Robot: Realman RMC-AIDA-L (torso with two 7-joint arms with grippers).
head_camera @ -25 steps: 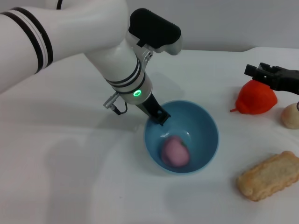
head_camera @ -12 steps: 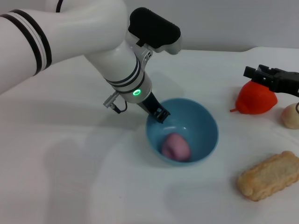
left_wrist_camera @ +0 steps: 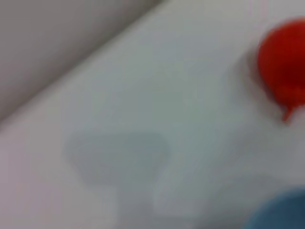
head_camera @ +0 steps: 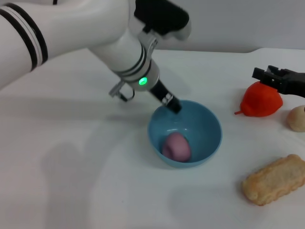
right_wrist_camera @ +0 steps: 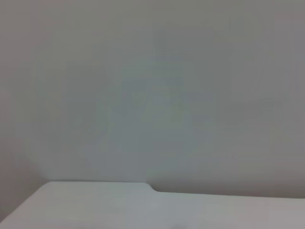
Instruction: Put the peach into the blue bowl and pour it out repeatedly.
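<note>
The blue bowl (head_camera: 209, 136) stands near the middle of the white table, roughly level. The pink peach (head_camera: 176, 146) lies inside it on the near-left side. My left gripper (head_camera: 172, 104) reaches down from the upper left and is opening at the bowl's far-left rim, letting it go. A corner of the bowl (left_wrist_camera: 281, 212) shows in the left wrist view. My right gripper (head_camera: 267, 76) hovers at the right edge, just above the red fruit, away from the bowl. The right wrist view shows only a wall and the table's edge.
A red-orange pointed fruit (head_camera: 259, 100) lies at the right, also seen as the red fruit (left_wrist_camera: 283, 71) in the left wrist view. A pale beige lump (head_camera: 296, 118) sits beside it. A tan biscuit-like bar (head_camera: 274, 179) lies at the near right.
My left arm has risen and swung slightly right with its gripper opening to let go of the rim. The bowl has gone from tilted to nearly level, and the peach has settled lower inside.
</note>
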